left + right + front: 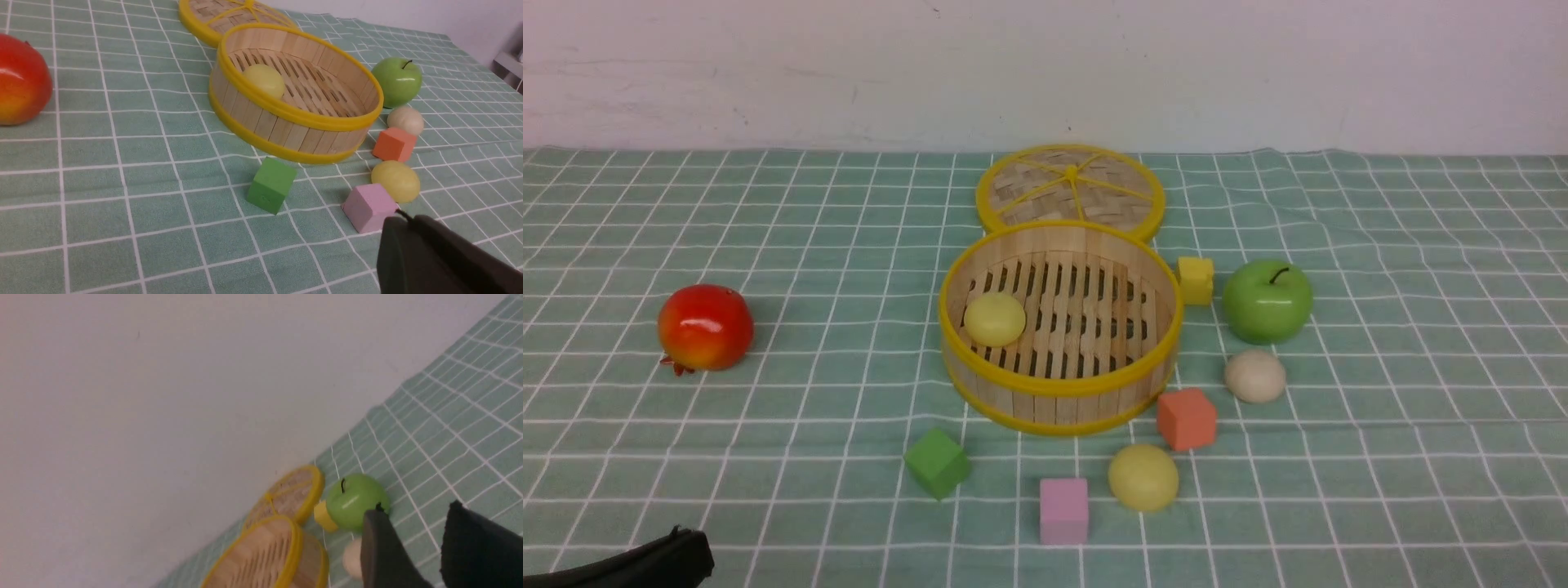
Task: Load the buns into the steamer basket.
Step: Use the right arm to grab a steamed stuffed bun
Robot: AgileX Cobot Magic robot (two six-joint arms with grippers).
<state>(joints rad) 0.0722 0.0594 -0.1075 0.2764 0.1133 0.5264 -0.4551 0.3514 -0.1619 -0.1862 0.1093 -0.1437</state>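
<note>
finds the steamer basket (pixel 1054 404) upright on the desk (pixel 727 457), mouth up, one pale yellow bun (pixel 995 318) dome-up at its floor's left. notes a second yellow bun (pixel 1143 477) before it and the off-white bun (pixel 1254 375) to its right (round, no long axis). shows left tool (pixel 402 228) pinched closed, right tool (pixel 414 514) parted, empty.

Three buns: pale yellow bun (pixel 994 319), second pale yellow bun (pixel 1143 478), off-white bun (pixel 1254 376). One steamer basket (pixel 1062 404). One woven lid (pixel 1070 189). Four cubes: yellow cube (pixel 1196 279), orange cube (pixel 1187 418), green cube (pixel 937 463), pink cube (pixel 1063 510). One green apple (pixel 1267 300). One red fruit (pixel 704 327).
</note>
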